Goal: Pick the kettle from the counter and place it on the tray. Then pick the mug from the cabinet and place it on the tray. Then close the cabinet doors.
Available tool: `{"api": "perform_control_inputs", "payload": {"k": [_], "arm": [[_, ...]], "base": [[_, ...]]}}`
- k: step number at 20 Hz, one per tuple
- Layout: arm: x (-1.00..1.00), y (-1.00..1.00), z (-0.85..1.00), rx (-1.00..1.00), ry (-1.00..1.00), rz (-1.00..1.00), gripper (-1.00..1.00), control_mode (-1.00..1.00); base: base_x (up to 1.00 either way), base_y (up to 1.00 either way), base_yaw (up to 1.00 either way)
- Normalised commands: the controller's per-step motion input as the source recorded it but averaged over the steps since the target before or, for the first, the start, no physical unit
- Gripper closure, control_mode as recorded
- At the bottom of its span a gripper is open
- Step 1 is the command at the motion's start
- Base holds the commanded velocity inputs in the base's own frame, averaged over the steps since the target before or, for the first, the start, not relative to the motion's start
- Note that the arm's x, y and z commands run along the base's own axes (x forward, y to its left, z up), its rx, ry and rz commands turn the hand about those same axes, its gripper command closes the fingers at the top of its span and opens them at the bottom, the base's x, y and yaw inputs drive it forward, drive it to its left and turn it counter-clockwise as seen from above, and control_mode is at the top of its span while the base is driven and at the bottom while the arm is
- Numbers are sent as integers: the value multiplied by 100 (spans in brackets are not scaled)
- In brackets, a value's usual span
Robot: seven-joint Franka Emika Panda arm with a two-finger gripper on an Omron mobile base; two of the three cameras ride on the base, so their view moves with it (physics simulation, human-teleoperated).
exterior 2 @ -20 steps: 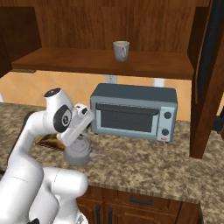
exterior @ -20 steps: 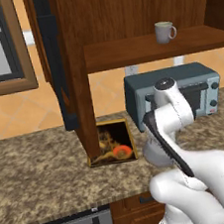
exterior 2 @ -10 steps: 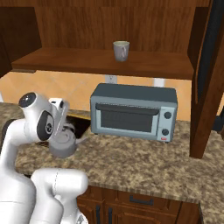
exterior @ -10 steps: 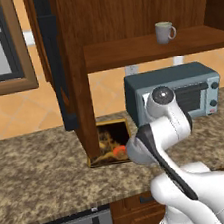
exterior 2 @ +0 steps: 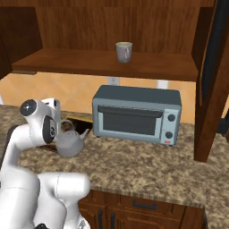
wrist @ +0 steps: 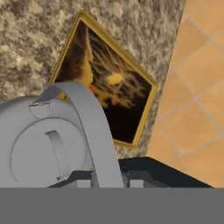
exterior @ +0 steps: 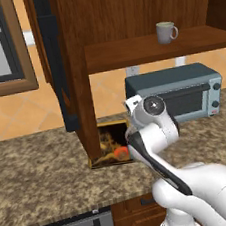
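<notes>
Kettle is hanging in the air by its thin handle, which the gripper is pinching between nearly closed fingers; in the hand view the handle is arching up from the grey lid straight into the fingertips at the bottom. From the right base view the kettle is sitting just off the arm's wrist, its short spout pointing toward the toaster oven, and its body is hovering above the counter at the near edge of the tray. In the hand view the tray is lying below and beyond the kettle, its gold rim framing the yellow and orange pattern, with granite on one side and orange wall tiles on the other. In the left base view the tray is peeking out on the counter between the open door's lower edge and the arm, just left of the toaster oven. Mug is standing upright on the shelf inside the cabinet, handle to the right in that view; the right base view is showing the mug above the toaster oven. Both doors are standing open, one at the left and one at the right.
</notes>
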Motion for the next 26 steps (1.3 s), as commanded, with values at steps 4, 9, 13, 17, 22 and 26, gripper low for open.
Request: {"api": "perform_control_inputs", "payload": {"k": [4, 9, 13, 17, 22, 26], "arm": [[49, 32, 4, -3, 0, 32, 100, -100], [51, 23, 0, -8, 2, 35, 100, -100], [44, 18, 0, -11, 0, 29, 100, -100], [33, 19, 0, -21, 0, 25, 100, -100], [30, 15, 0, -20, -2, 19, 100, -100], [40, 9, 0, -7, 0, 8, 100, -100]], "base": [[0, 0, 0], [0, 0, 0], [0, 0, 0], [0, 0, 0], [0, 0, 0], [0, 0, 0]]}}
